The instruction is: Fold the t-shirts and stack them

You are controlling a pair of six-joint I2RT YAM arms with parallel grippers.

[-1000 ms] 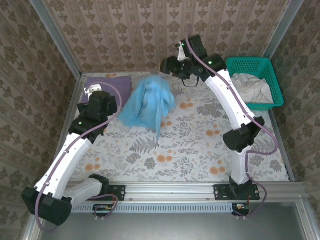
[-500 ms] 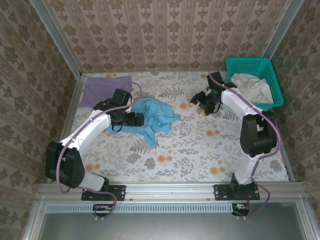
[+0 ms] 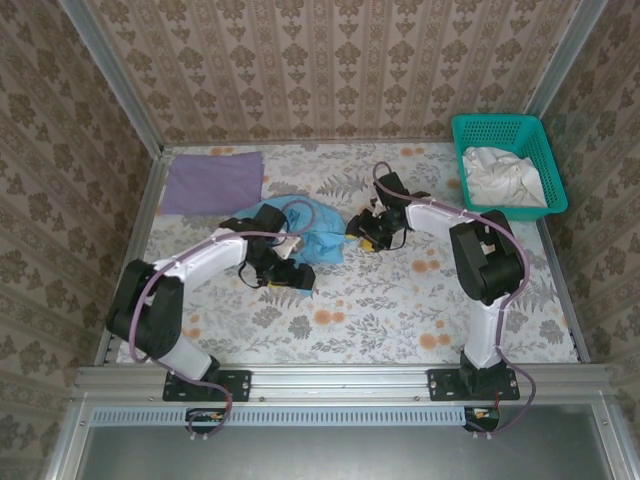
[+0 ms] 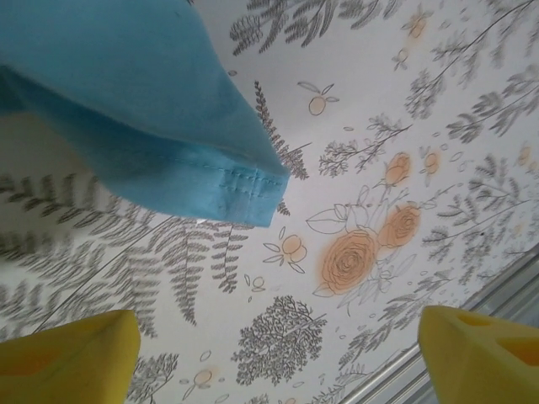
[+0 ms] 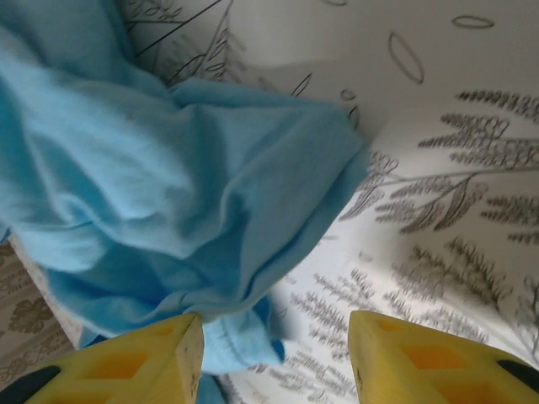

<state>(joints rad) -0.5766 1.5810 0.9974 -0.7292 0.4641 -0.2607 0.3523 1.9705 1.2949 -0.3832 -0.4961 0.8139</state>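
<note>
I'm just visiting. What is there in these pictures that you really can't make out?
- Blue t-shirt, top view: crumpled, with the left arm lying across part of it, so any print and the sleeves are hidden.
- Same shirt, left wrist view: cut off by the top and left edges; just a hemmed corner shows.
- White cloth in the basket, top view: bunched up and too small to tell what it is.
</note>
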